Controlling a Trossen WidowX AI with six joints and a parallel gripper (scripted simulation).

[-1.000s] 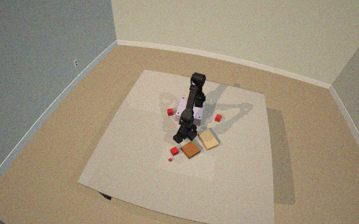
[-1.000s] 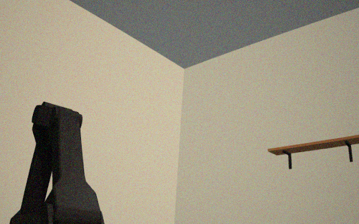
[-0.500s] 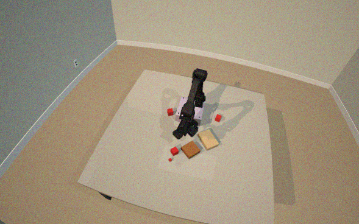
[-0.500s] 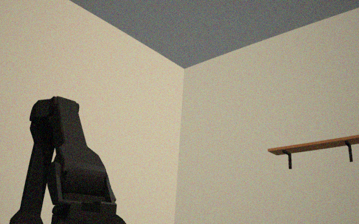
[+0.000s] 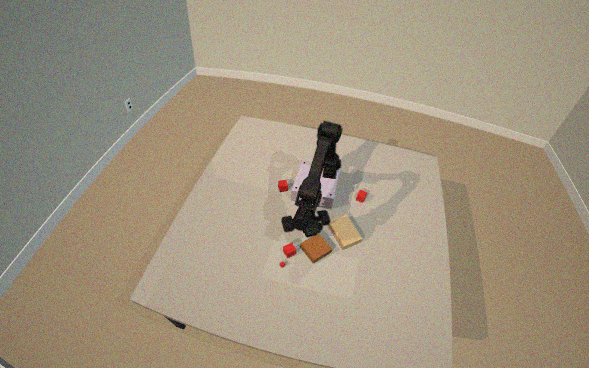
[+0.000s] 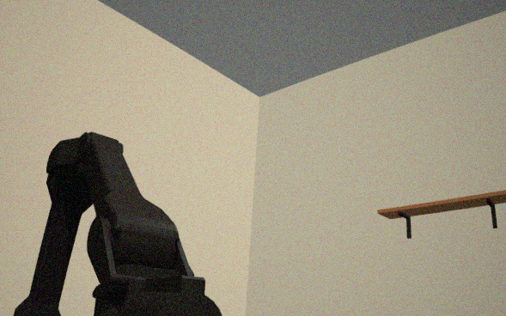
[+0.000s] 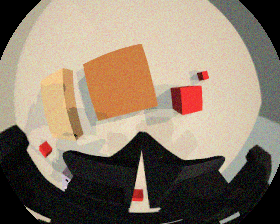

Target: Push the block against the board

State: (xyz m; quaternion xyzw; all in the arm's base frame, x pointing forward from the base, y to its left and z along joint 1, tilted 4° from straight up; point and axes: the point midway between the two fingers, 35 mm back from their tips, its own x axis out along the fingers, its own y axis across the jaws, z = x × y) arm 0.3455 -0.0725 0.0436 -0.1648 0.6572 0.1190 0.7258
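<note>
The square block [image 5: 316, 248] [image 7: 120, 84] is orange-brown and lies flat. The board [image 5: 345, 231] [image 7: 56, 105] is light wood and longer, and lies beside the block, to its right in the top view and to its left in the wrist view. A narrow gap with shadow separates them, and their facing sides are not quite parallel. My gripper [image 7: 142, 135] is shut and empty. In the top view it is over the arm-base side of the block, and the wrist view shows its tips short of the block's near side. Its tips are hidden in the top view.
A red cube [image 5: 289, 250] [image 7: 187, 100] sits close to the block's other side, with a smaller red cube [image 5: 282, 264] [image 7: 203, 75] beyond it. Two more red cubes stand near the arm's base, one on the left [image 5: 283, 185] and one on the right [image 5: 361, 195].
</note>
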